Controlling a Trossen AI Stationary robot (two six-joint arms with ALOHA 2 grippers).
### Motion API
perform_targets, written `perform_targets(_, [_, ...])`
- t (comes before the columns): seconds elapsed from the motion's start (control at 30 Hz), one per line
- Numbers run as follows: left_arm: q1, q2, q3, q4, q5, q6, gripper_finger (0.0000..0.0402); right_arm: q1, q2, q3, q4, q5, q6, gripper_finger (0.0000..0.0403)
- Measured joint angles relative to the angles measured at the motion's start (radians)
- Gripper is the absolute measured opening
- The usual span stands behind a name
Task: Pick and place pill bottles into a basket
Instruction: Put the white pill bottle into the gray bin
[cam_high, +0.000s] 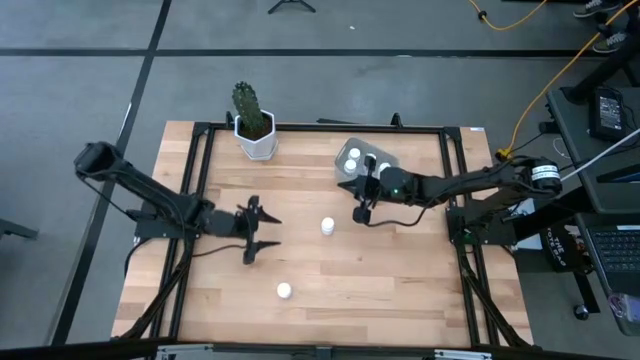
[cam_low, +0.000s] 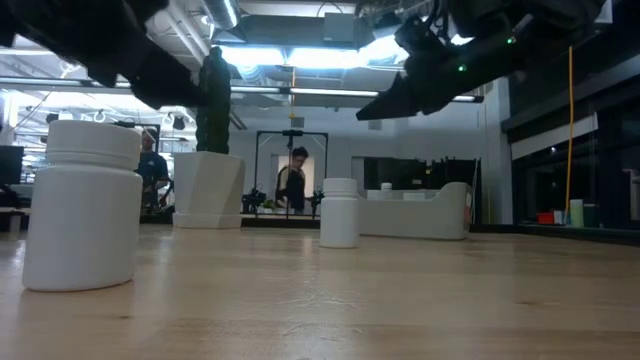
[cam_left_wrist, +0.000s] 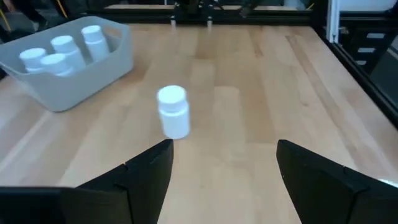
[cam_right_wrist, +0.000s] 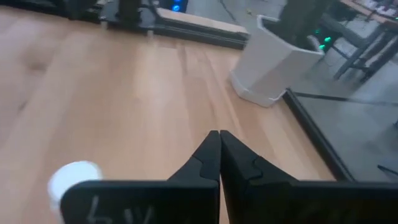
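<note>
Right gripper (cam_high: 361, 214) closed, apparently empty, bottle (cam_high: 327, 226) just beside it

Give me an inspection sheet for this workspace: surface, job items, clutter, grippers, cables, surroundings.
Surface: wooden table in a black frame.
Job's things: grey basket holds at least three pill bottles; one bottle stands mid-table, another nearer the front edge.
Clutter: cactus pot at the back.
Grippers: left gripper open, beside the middle bottle; right gripper shut and empty, raised next to the basket.
Cables: yellow cable on the floor to the right.
Surroundings: laptop and gear on the right; people far behind the table.
</note>
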Motion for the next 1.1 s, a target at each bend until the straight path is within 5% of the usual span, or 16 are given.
perform_targets(0.23, [-0.191,0.159,0.11,0.0,-0.062,-0.097,0.0278,0.061,-0.038,0.0,-0.062,0.002,0.055,0.0002])
perform_targets(0.57, [-0.415,0.307,0.207,-0.159,-0.108,-0.448,0.0278,0.129,-0.041,0.0,-0.071,0.002,0.091,0.0001])
perform_targets(0.87, [-0.456,0.467,0.207,-0.136,-0.206,-0.587,0.0278,0.159,-0.041,0.0,-0.071,0.021,0.109,0.0001])
perform_targets(1.1, [-0.45,0.633,0.208,0.032,-0.202,-0.603,0.0278,0.159,-0.041,0.0,-0.071,0.026,0.107,0.0004])
